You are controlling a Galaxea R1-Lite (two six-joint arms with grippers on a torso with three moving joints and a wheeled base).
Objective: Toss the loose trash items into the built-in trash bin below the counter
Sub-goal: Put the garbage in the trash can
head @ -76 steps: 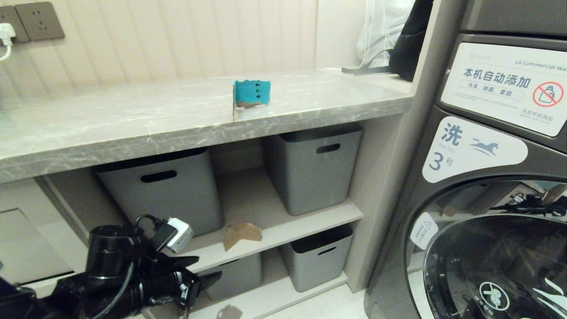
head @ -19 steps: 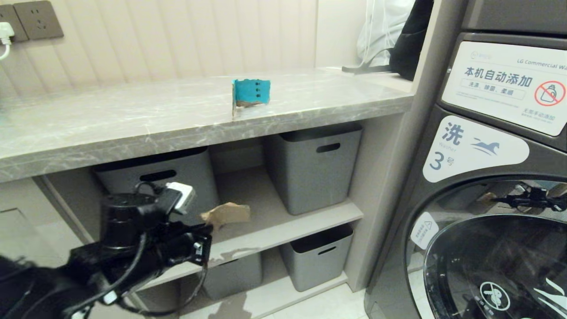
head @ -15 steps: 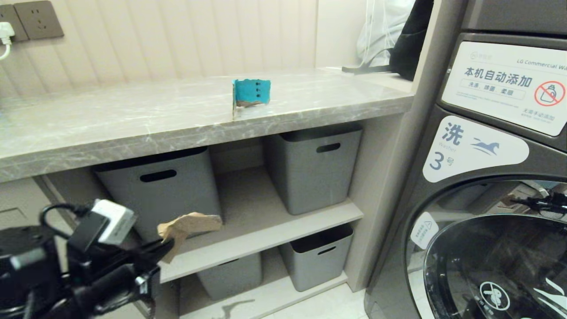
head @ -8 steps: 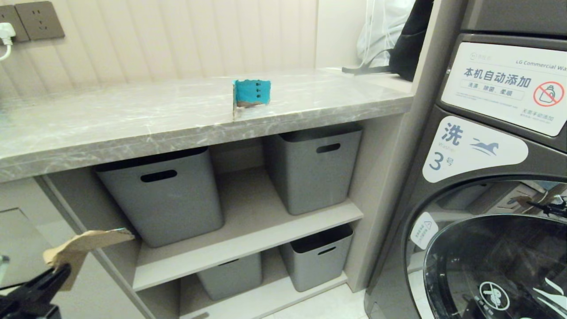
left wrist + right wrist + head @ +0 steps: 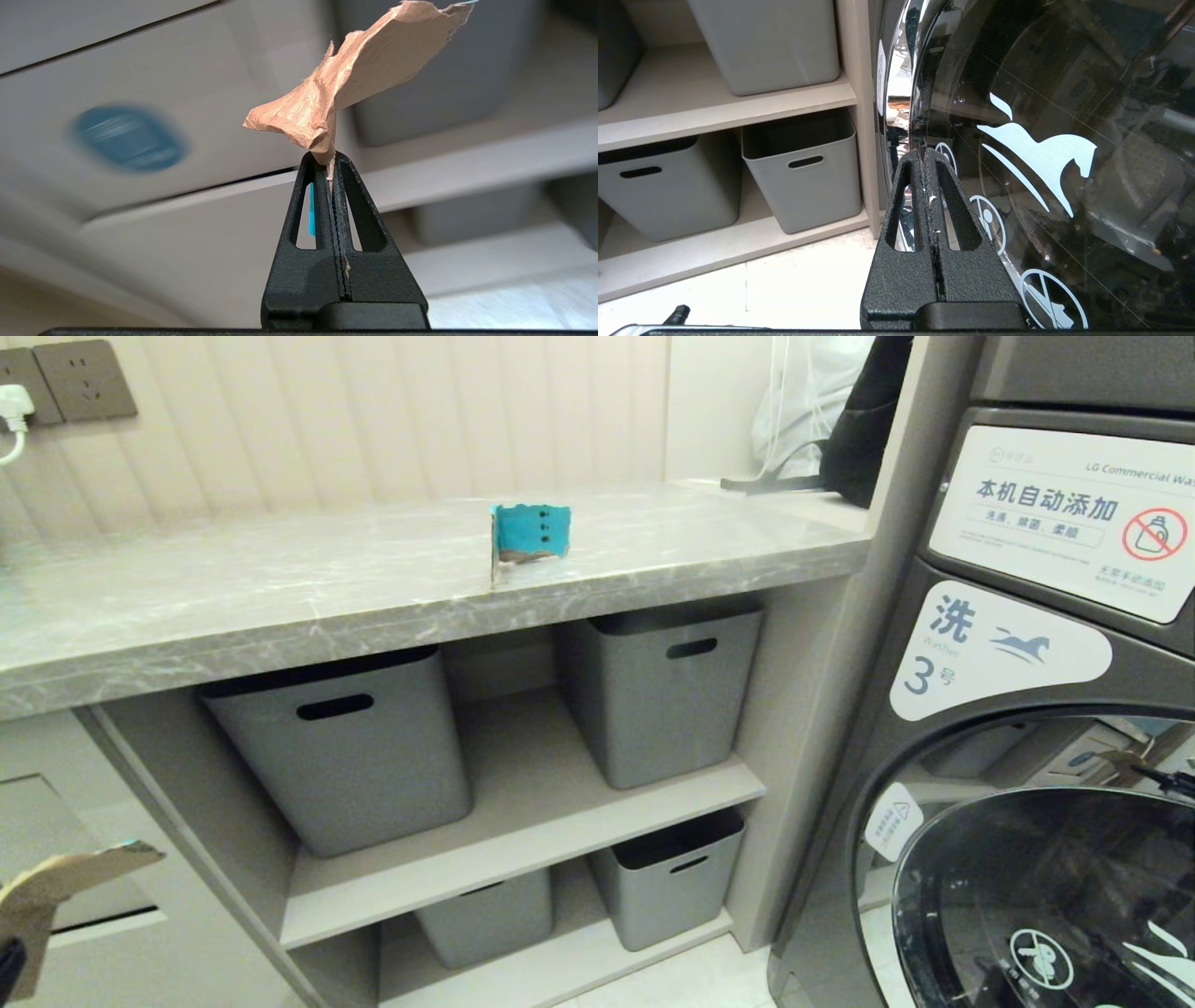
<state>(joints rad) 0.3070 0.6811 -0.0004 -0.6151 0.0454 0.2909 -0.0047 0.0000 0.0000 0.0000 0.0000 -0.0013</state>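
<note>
- Your brown cardboard scrap is pinched at its lower corner between the left gripper fingertips, which are pressed tight on it. The torn, crumpled sheet fans up and away above the jaws.
- In the head view that same scrap shows at the far lower left edge, in front of the beige cabinet front; only a sliver of black gripper is visible beneath it.
- Behind the scrap in the left wrist view you have the built-in trash bin: a beige flap with a round blue icon, blurred. The scrap is near the flap; whether it touches, you cannot tell.
- A second piece, the teal-blue scrap with dark dots, stands upright on the counter, close to its front edge, well apart from the left gripper.
- Under the counter, open shelves carry grey plastic baskets: one on the upper left, one upper right, two more on the lower shelf.
- Your right gripper sits low by the washing machine door, fingers pressed together on nothing, beside a lower grey basket.
- The washing machine fills the right of the head view, with a white horse logo on its panel.
</note>
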